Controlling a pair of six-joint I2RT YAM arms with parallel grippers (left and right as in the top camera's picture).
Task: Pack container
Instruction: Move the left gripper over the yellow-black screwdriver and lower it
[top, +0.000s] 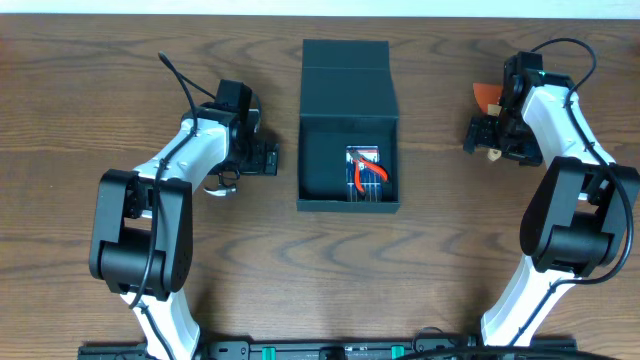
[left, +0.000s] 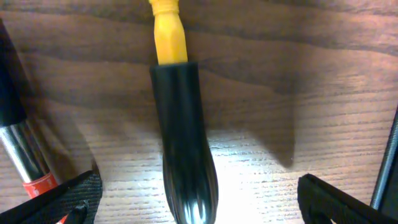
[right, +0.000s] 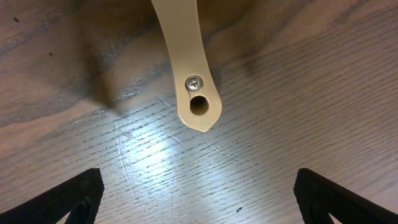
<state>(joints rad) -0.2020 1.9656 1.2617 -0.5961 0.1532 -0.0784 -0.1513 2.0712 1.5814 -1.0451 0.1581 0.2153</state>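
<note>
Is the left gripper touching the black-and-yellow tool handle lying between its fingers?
Apart. The left wrist view shows the left gripper open, with bare table visible on both sides between its fingers and the black-and-yellow handle.

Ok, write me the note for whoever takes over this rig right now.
Grip: left pincer open, over a black-handled tool with a yellow shaft, lying on the table left of the box; nothing held.
The right pincer is open, over a beige handle on the table right of the box; nothing held.
Done: box at centre, lid open, orange-handled pliers inside.
Left: probably grasp both tools, put them in, close the lid.
</note>
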